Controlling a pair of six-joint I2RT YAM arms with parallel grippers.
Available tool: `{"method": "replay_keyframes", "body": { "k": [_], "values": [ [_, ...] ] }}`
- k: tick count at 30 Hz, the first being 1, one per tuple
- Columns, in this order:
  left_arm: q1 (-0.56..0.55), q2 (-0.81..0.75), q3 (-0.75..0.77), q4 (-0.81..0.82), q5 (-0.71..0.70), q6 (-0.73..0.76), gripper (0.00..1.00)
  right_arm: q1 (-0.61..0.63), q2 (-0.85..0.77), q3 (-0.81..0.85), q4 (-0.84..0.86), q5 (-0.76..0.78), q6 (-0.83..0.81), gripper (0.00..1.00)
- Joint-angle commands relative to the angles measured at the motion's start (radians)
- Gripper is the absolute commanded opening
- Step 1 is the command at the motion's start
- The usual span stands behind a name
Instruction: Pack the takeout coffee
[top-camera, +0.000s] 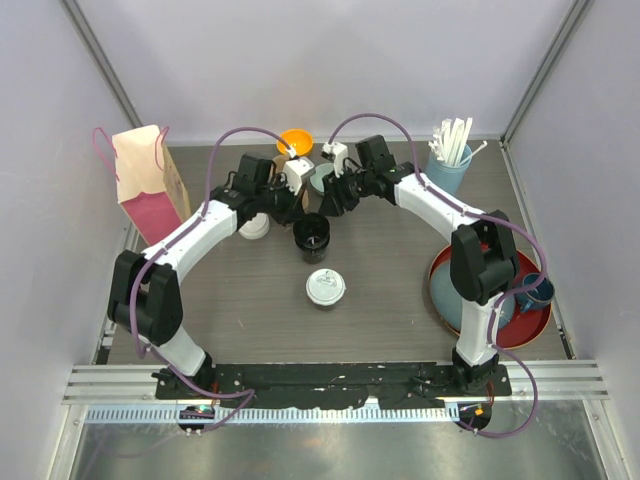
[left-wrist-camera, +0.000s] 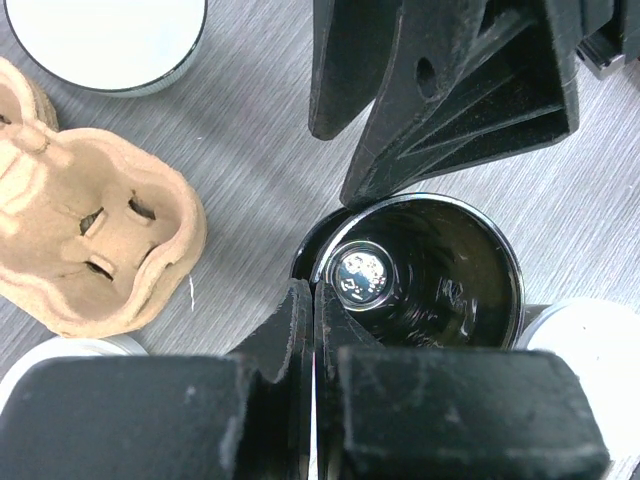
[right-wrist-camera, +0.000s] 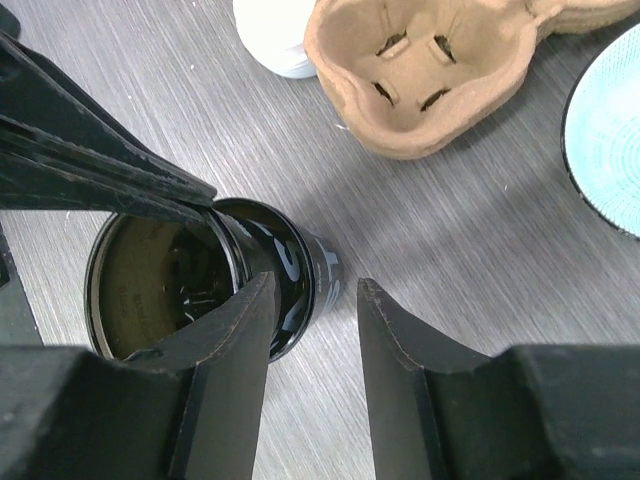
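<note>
An open black takeout coffee cup (top-camera: 312, 238) stands lidless at mid-table, with what looks like a second cup nested in it (right-wrist-camera: 300, 262). My left gripper (left-wrist-camera: 315, 292) is shut on its rim, one finger outside the wall and one inside. My right gripper (right-wrist-camera: 315, 290) is open on the opposite side. One of its fingers (right-wrist-camera: 225, 340) hangs over the cup's mouth and the other stands clear of the wall. A second cup with a white lid (top-camera: 325, 288) stands nearer the arms. Another white lid (top-camera: 254, 228) lies left of the open cup.
A brown cardboard cup carrier (right-wrist-camera: 430, 70) lies just behind the cups, next to a light-blue plate (right-wrist-camera: 610, 120). A pink-and-tan paper bag (top-camera: 148, 185) stands far left, an orange bowl (top-camera: 295, 140) at the back. A tumbler of straws (top-camera: 449, 165) and a red tray (top-camera: 530, 325) with a blue mug (top-camera: 535, 292) are on the right.
</note>
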Motion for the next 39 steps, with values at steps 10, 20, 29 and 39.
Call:
{"method": "replay_keyframes", "body": {
  "k": [10, 20, 29, 39],
  "values": [
    [-0.01, -0.031, -0.009, 0.063, -0.003, 0.047, 0.0, -0.028, -0.039, -0.033, 0.054, -0.056, 0.04, 0.47],
    [-0.022, -0.032, -0.015, 0.076, 0.002, 0.065, 0.0, -0.059, -0.025, -0.054, 0.116, -0.175, 0.235, 0.51],
    [-0.025, -0.043, -0.038, 0.094, 0.025, 0.105, 0.0, -0.063, 0.001, -0.076, 0.143, -0.179, 0.286, 0.5],
    [-0.024, -0.041, -0.043, 0.108, 0.026, 0.117, 0.0, -0.063, 0.015, -0.103, 0.177, -0.202, 0.306, 0.5]
  ]
}}
